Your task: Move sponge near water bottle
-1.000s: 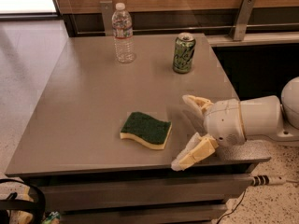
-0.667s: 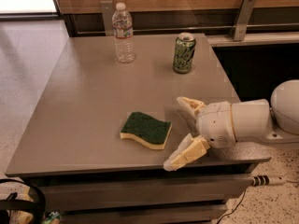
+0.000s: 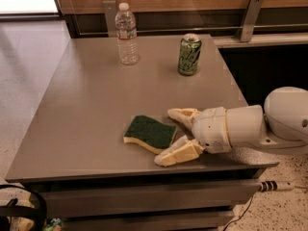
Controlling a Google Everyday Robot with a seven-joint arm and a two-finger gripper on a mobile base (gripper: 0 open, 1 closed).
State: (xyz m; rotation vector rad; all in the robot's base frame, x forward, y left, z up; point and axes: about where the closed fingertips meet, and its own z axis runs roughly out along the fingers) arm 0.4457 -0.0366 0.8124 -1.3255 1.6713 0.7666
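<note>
1. Since 1.0 s ago the gripper (image 3: pixel 163 136) has moved left across the lower right of the frame, closing in on the sponge (image 3: pixel 150 133).
2. The sponge has not shifted. It lies flat, green side up, just below the middle of the frame, near the front edge of the table (image 3: pixel 91 109).
3. The water bottle (image 3: pixel 127 32) stands upright in the upper left part of the frame, as before, well apart from the sponge. The green soda can (image 3: pixel 189 55) stands to its right, also unmoved.
4. The white arm (image 3: pixel 250 126) reaches in from the right edge, nearly level and low over the table's front right corner, pointing left.
5. The 2 fingers (image 3: pixel 182 114) are spread wide and grasp nothing. 1 lies above the sponge's right end and 1 below it, so that end sits just inside the opening.
6. The lower finger is just beside the sponge's corner; whether they touch cannot be told.
</note>
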